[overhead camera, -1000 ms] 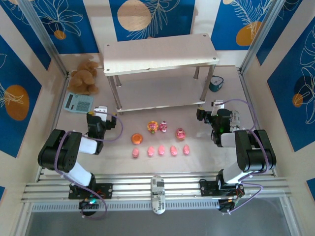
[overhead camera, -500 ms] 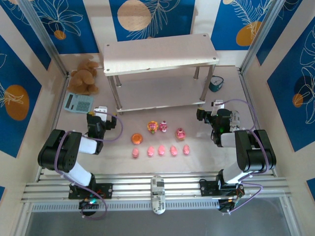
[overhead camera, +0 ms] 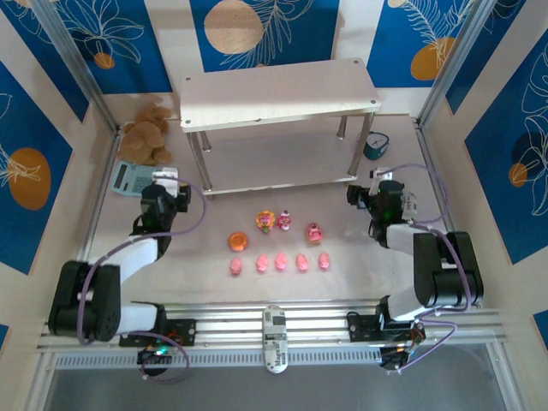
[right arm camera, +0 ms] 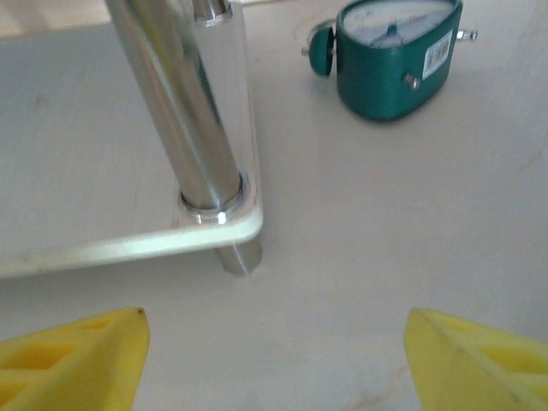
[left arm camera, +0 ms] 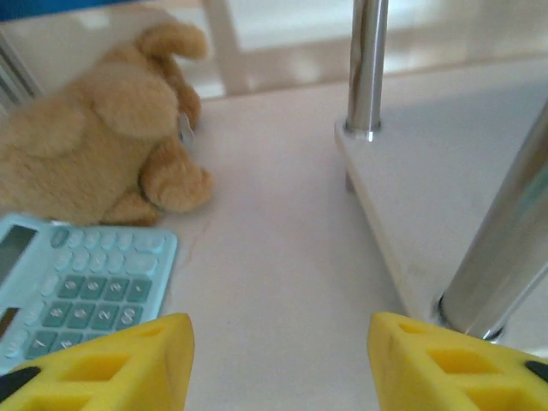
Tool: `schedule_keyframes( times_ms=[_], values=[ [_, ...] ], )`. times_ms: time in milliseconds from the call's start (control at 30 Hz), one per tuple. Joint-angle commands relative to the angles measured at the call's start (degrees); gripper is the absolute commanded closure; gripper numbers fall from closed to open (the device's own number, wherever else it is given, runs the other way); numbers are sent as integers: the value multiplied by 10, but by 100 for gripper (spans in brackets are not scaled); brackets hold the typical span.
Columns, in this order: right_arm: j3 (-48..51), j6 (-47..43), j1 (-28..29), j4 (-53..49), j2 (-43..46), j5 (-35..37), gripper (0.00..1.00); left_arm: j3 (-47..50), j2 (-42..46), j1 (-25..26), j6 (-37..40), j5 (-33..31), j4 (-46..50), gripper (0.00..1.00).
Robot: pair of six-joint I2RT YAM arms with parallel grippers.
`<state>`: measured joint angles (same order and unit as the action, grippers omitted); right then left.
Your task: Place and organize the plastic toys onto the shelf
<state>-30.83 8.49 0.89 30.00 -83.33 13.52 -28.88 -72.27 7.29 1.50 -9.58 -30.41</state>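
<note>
Pink piglets (overhead camera: pixel 281 262): five in a row on the near table, between the arms.
Cupcake figures (overhead camera: pixel 283 222): three just beyond the row, orange round piece (overhead camera: pixel 237 242) to their left.
Shelf (overhead camera: pixel 278 94): far centre, both boards bare.
Left gripper (left arm camera: pixel 278 360): jaws apart, empty, near the calculator (left arm camera: pixel 77 291).
Right gripper (right arm camera: pixel 274 360): jaws apart, empty, by the shelf's right leg.
Step in hand: probably the first pick. Swing inward, away from the legs, drop over an end piglet, and pinch across its body.

Left arm (overhead camera: pixel 128 255), right arm (overhead camera: pixel 441 270): black joints, white links, purple cables (overhead camera: pixel 204 205) looped along both, yellow wedge claw fingers (left arm camera: pixel 111 364), black bases on silver rail (overhead camera: pixel 223 321)
</note>
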Motion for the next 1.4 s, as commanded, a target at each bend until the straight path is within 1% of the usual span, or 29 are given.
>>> schedule_keyframes(
  times_ms=[0, 67, 133, 200, 267, 400, 500, 733, 867, 1100, 1300, 1367],
  values=[
    [-68, 28, 9, -173, 40, 7, 23, -20, 58, 21, -43, -25, 159, 44],
    [-93, 47, 33, -242, 57, 17, 23, -22, 93, 33, -62, -36, 206, 44],
    [-107, 69, 71, -301, 76, 37, 23, -24, 123, 45, -80, -44, 251, 44],
    [-116, 97, 122, -356, 96, 66, 23, -25, 146, 58, -97, -52, 289, 44],
    [-126, 113, 172, -404, 107, 75, 23, -24, 158, 71, -104, -56, 313, 44],
    [-159, 139, 286, -512, 98, 144, 22, -39, 152, 102, -88, -76, 353, 45],
    [-174, 168, 324, -556, 83, 147, 22, -51, 137, 116, -77, -91, 365, 45],
    [-173, 214, 335, -586, 43, 106, 21, -64, 116, 130, -79, -89, 362, 44],
    [-160, 222, 336, -585, 29, 71, 21, -67, 113, 134, -83, -90, 370, 44],
    [-148, 219, 331, -574, 8, 41, 23, -66, 117, 136, -87, -93, 376, 44],
    [-165, 218, 332, -578, -36, 38, 23, -64, 120, 137, -91, -90, 379, 45],
    [-172, 217, 332, -581, -48, 42, 24, -62, 122, 138, -90, -92, 380, 44]
  ],
)
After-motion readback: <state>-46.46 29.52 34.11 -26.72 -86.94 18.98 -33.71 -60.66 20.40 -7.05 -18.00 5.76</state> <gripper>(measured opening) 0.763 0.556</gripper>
